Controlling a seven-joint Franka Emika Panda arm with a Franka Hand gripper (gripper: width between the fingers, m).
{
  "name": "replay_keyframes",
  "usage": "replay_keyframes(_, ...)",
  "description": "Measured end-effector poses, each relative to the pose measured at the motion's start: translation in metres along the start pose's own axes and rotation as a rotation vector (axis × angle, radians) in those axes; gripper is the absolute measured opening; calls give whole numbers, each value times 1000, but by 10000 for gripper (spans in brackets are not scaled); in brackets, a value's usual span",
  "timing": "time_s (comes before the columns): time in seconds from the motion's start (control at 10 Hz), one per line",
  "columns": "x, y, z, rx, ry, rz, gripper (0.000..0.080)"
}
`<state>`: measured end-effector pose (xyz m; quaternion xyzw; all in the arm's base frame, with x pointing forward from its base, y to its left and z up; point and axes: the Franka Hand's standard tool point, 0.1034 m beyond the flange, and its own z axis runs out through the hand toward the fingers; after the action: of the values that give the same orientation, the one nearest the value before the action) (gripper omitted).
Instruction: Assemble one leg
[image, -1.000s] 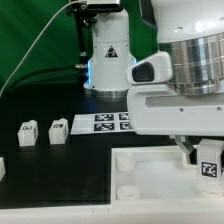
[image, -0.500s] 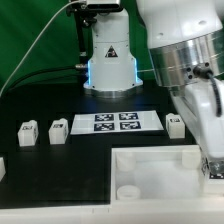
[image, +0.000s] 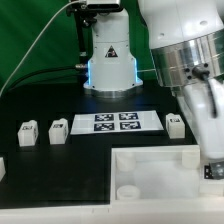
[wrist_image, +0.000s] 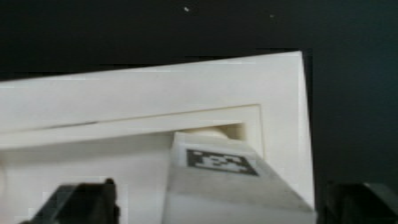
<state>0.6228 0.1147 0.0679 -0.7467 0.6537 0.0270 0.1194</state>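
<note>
A leg (image: 210, 170), a small white block with a square tag, stands upright at the corner of the large white panel (image: 150, 165) on the exterior view's right. My gripper (image: 211, 160) is down over it. In the wrist view the leg (wrist_image: 222, 165) rises from the panel's corner (wrist_image: 107, 100) between my fingers. The gripper (wrist_image: 222, 208) is open: one dark finger (wrist_image: 80, 202) stands apart from the leg, the other is close beside it. Three more legs lie on the table, two at the left (image: 28, 132) (image: 57, 129) and one near the arm (image: 174, 125).
The marker board (image: 115, 122) lies behind the panel. The robot base (image: 108, 60) stands at the back with a cable running to the left. Another white part (image: 2, 167) shows at the left edge. The table is black.
The wrist has turned, uncovering the leg near the marker board. The tagged leg has stayed at the panel's corner. Little has moved in the last half second.
</note>
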Motion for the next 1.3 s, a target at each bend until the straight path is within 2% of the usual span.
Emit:
replay_keyframes(0.1, -3, 0, -2, -39, 14, -230, 619)
replay_keyframes(0.2, -7, -2, -3, -66, 37, -461, 644)
replay_keyframes(0.3, -5, -2, -3, -56, 38, -562, 648)
replay_keyframes(0.5, -1, -2, -3, -65, 37, -818, 649)
replay_keyframes(0.6, -1, -2, -3, -77, 37, -929, 649)
replay_keyframes(0.7, 0, -5, -5, -117, 55, -1188, 649)
replay_keyframes(1.0, 0, -4, -4, -112, 55, -1147, 649)
replay_keyframes(1.2, -3, -4, -3, -100, 58, -940, 392)
replay_keyframes(1.3, -2, -2, -3, -95, 57, -779, 392)
